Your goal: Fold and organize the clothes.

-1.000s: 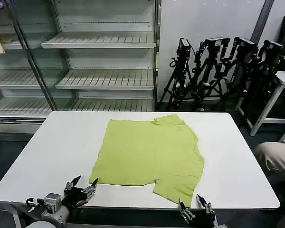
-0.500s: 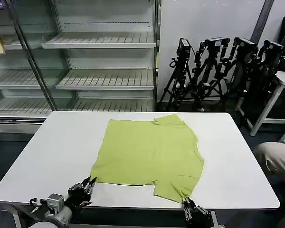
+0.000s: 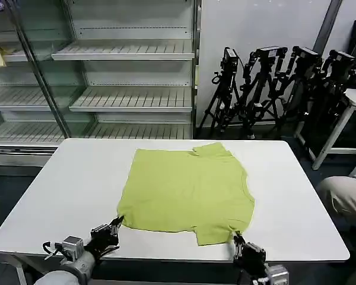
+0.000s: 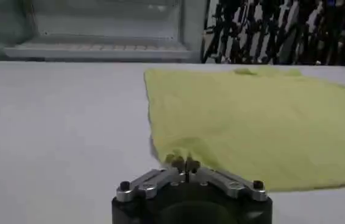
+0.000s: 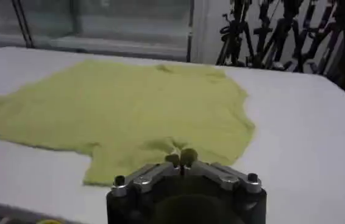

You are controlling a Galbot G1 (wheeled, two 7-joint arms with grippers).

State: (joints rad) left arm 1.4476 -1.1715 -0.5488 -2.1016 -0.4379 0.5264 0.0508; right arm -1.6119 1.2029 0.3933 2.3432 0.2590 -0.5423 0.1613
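Pinching the near edge of the lime T-shirt (image 3: pixel 187 193) spread on the white surface (image 3: pixel 71 184), the left claw (image 3: pixel 115 225) and right claw (image 3: pixel 235 237) grip thin cloth; uneven lifting could slip a corner free, skewing the fold.

Item: one lime yellow-green short-sleeved cotton T-shirt (image 3: pixel 187 189), plain on the upturned side, no print visible. Condition: spread out mostly flat on the white surface (image 3: pixel 296 202), roughly central, slightly rumpled. Neckline faces the right edge; one sleeve lies folded at the far side, the other sleeve projects toward the near edge. The near left hem corner is bunched and lifted slightly, pinched in the closed left pincer (image 4: pixel 183 163). The near sleeve's edge is puckered where the closed right pincer (image 5: pixel 181 158) nips it. Remaining cloth rests flat.
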